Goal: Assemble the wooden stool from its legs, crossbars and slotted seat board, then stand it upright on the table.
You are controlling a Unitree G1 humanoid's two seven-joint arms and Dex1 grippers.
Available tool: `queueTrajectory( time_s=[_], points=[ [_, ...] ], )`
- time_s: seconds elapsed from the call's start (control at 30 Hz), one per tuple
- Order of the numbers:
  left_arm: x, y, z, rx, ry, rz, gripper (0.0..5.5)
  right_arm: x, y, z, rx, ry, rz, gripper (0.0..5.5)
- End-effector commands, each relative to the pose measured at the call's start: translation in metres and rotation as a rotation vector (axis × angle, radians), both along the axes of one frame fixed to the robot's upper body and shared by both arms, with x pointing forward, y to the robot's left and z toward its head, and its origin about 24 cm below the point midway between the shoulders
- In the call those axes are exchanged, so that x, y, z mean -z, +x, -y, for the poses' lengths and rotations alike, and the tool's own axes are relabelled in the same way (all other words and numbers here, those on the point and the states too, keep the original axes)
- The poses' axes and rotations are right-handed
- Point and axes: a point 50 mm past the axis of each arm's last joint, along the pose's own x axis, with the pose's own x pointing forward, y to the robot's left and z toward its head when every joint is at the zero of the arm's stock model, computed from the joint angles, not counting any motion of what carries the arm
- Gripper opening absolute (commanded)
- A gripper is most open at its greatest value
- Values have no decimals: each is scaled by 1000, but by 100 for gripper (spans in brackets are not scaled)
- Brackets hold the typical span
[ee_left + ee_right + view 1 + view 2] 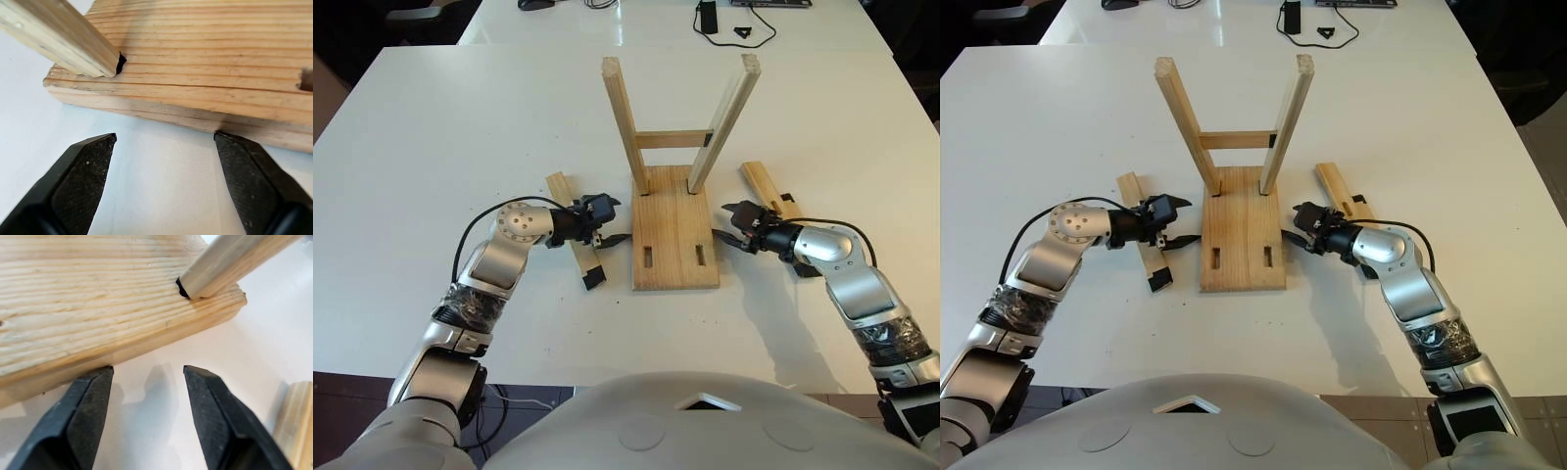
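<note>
Seat board [674,230] between two gaping grippers [165,136] [147,368]

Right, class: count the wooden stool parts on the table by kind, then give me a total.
Seat board: 1
Upright legs standing in the board: 2
Crossbar joining those legs: 1
Loose wooden pieces lying flat on the table: 3
Total: 7

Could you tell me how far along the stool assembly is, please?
Done: two legs joined by a crossbar stand in the far end of the seat board. In hand: nothing; the left gripper and right gripper sit open beside it. Left: its near slots are empty, and loose pieces lie either side.
</note>
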Motion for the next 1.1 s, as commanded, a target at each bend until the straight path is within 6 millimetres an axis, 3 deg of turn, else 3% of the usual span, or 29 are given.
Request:
queueTrajectory(
  time_s=[0.03,0.13,0.27,0.53,1.1],
  points=[
    [-11,-24,-26,-29,31,-8,372,-18,-5,7,-12,7,33,264],
    [-15,-39,-28,-36,17,-20,372,-33,-2,25,49,-18,84,264],
    [-20,-44,-25,-86,-19,11,372,-52,-2,64,195,-66,142,264],
    [-8,-56,-18,-171,-41,11,372,-33,-20,125,466,-26,8,264],
    [5,-61,-14,-192,-2,18,372,-15,-27,119,420,-8,-98,264]
  ],
)
